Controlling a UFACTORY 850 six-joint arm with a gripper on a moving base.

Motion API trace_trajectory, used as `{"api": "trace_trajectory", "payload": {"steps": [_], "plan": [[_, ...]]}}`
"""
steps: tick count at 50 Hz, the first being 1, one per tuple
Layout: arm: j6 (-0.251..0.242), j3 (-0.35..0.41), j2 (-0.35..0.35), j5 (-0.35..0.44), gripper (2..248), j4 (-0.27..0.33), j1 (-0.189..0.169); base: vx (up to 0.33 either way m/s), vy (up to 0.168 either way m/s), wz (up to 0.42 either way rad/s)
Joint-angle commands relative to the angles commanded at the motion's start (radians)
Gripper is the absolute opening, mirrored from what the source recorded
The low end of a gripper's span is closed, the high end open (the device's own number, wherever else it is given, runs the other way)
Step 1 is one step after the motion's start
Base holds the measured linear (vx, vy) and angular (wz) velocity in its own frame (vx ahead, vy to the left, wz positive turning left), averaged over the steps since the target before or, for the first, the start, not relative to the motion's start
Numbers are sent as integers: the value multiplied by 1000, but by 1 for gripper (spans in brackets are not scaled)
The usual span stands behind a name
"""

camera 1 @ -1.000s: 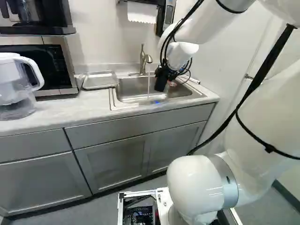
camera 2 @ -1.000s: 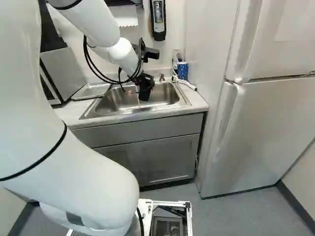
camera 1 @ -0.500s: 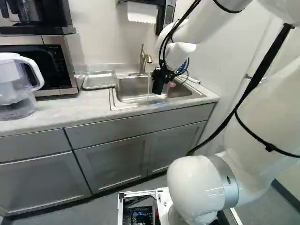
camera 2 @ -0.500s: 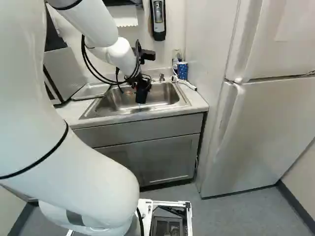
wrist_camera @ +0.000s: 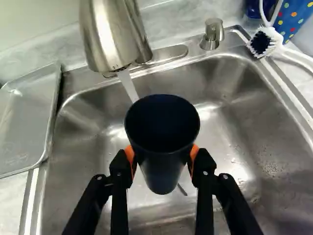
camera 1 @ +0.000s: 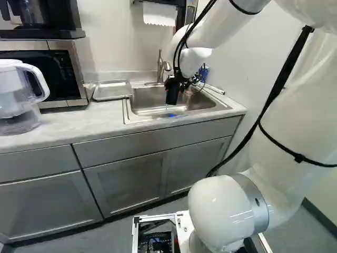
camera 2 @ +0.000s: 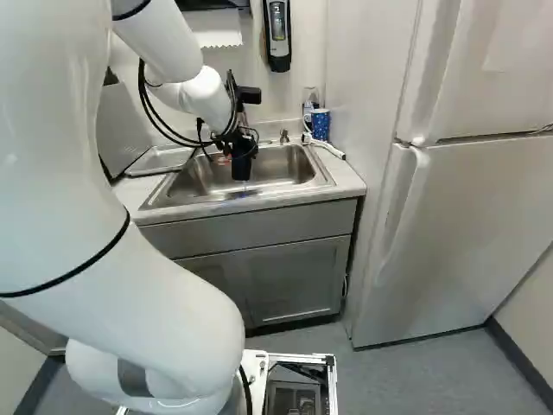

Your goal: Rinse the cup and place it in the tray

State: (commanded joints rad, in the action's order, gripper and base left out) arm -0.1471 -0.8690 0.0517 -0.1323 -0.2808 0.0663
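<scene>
My gripper (camera 1: 181, 83) is over the sink (camera 1: 145, 108) in the left base view, holding a dark cup (camera 1: 171, 94). In the right base view the same cup (camera 2: 242, 168) hangs below the wrist. Seen from the wrist, my gripper (wrist_camera: 162, 157) is shut on the cup (wrist_camera: 163, 171), orange pads pressing on its two sides, the open mouth showing. Water (wrist_camera: 128, 85) runs from the faucet (wrist_camera: 105, 36) down to the cup's far rim; whether it enters or passes behind is hidden. The metal tray (wrist_camera: 24, 122) lies on the counter beside the sink.
A dotted blue mug (camera 2: 320, 124) and a white brush (wrist_camera: 266, 43) stand at the sink's back corner. The soap pump (wrist_camera: 212, 34) rises behind the basin. Beyond the tray are a microwave (camera 1: 39, 74) and a water pitcher (camera 1: 18, 97). A fridge (camera 2: 458, 216) stands nearby.
The arm has carried the cup sideways toward the tray side of the sink, over the basin. The cup remains in the grip; the base has not moved.
</scene>
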Motion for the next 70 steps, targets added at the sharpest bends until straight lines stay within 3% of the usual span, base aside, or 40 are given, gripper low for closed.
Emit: {"api": "trace_trajectory", "payload": {"steps": [26, 60, 70], "plan": [[0, -5, -5, 0, 122, 116, 2, 0, 0, 0], [0, -65, -65, 0, 122, 282, 23, 0, 0, 0], [0, -65, -65, 0, 122, 292, 23, 0, 0, 0]]}}
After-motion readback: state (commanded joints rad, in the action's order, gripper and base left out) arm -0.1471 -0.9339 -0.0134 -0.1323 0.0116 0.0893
